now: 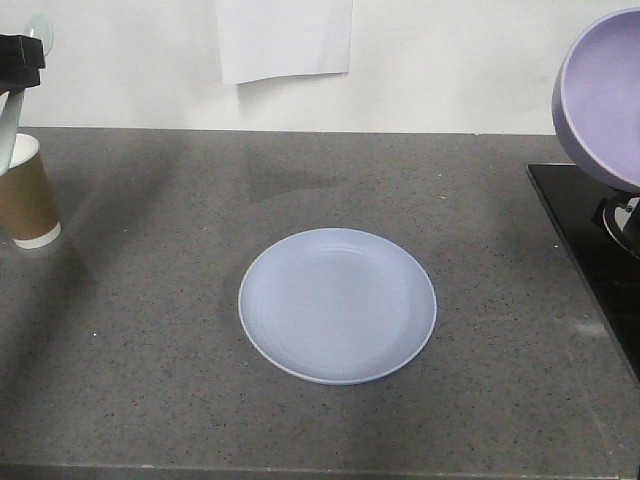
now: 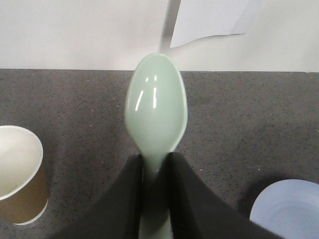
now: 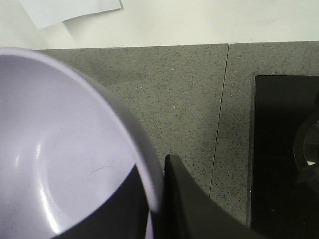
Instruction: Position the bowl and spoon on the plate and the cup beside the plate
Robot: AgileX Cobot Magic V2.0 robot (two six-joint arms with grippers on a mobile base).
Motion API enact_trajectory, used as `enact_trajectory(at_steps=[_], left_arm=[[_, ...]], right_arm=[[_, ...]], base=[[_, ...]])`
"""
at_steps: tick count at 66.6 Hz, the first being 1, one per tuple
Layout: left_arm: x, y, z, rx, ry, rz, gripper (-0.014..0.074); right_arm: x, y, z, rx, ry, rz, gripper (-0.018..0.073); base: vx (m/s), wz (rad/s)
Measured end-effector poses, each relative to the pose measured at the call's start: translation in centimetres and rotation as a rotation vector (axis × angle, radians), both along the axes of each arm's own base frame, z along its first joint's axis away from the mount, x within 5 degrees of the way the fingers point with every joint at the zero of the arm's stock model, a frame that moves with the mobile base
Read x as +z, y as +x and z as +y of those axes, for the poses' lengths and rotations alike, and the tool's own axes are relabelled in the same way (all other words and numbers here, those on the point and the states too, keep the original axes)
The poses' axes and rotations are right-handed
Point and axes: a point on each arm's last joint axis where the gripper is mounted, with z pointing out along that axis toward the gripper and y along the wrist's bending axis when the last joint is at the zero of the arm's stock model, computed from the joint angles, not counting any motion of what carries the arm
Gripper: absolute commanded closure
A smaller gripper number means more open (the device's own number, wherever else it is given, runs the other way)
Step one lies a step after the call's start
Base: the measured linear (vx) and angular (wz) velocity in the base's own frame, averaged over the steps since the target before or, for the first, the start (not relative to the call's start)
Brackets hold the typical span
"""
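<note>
The pale blue plate (image 1: pixel 337 305) lies flat in the middle of the grey counter. At the far left stands the brown paper cup (image 1: pixel 25 195), upright. Above the cup, my left gripper (image 2: pixel 155 160) is shut on the handle of the mint-green spoon (image 2: pixel 155 109), which is held in the air with its head pointing away from the fingers. The cup (image 2: pixel 17 179) and plate (image 2: pixel 289 209) show below it. At the upper right, the lavender bowl (image 1: pixel 605 95) hangs tilted above the counter. My right gripper (image 3: pixel 153 168) is shut on the rim of the bowl (image 3: pixel 60 149), one finger inside, one outside.
A black glass cooktop (image 1: pixel 590 260) is set into the counter at the right, under the bowl. A white wall runs along the back, with a sheet of paper (image 1: pixel 285 35) on it. The counter's front edge lies close below the plate.
</note>
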Motion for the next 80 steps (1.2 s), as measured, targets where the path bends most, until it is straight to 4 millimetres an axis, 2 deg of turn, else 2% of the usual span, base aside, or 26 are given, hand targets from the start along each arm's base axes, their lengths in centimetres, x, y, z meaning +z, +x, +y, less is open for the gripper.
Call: enact_trajectory(at_steps=[80], left_arm=[[0.00, 0.00, 0.00, 0.000, 0.000, 0.000, 0.0603]], right_arm=[[0.00, 0.00, 0.00, 0.000, 0.000, 0.000, 0.0565]], base=[[0.02, -0.01]])
